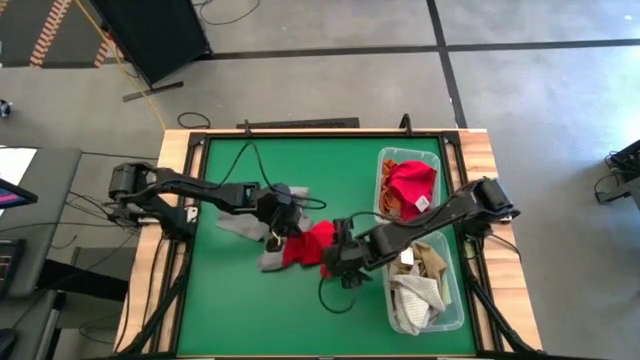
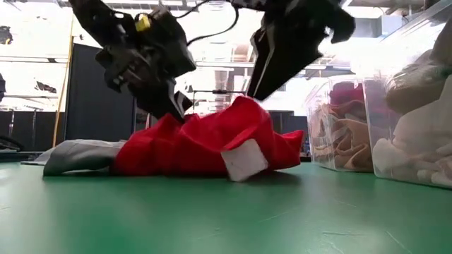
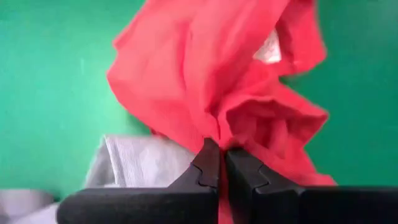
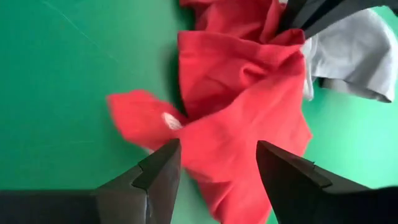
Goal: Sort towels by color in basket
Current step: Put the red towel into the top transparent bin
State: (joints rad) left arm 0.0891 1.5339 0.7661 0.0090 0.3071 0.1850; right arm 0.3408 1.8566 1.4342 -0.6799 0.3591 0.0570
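A red towel (image 1: pixel 305 245) with a white tag (image 2: pixel 244 161) lies crumpled mid-table, partly over a grey towel (image 1: pixel 242 228). My left gripper (image 3: pixel 222 158) is at the red towel's left side, shut on it. My right gripper (image 4: pixel 217 163) hangs open over the towel's right part, one finger on either side of a raised ridge (image 2: pixel 244 104). The grey towel (image 2: pixel 78 155) lies flat on the mat, reaching left from under the red one. My left gripper pinches a bunched fold of the red towel (image 3: pixel 214 134) at its left edge between both fingers, slanting down from the table's left. That fold is drawn up into a peak (image 2: pixel 169 121); the rest of the towel lies on the mat and on the grey towel. My right gripper: I cannot tell whether its open fingers (image 4: pixel 158 171) touch the red cloth between them.
Two clear bins stand along the table's right edge: the far bin (image 1: pixel 383 165) holds red and orange towels, the near bin (image 1: pixel 455 320) tan, white and grey ones. Bare green mat (image 1: pixel 230 310) lies to the left and near side. Wooden rails frame the table.
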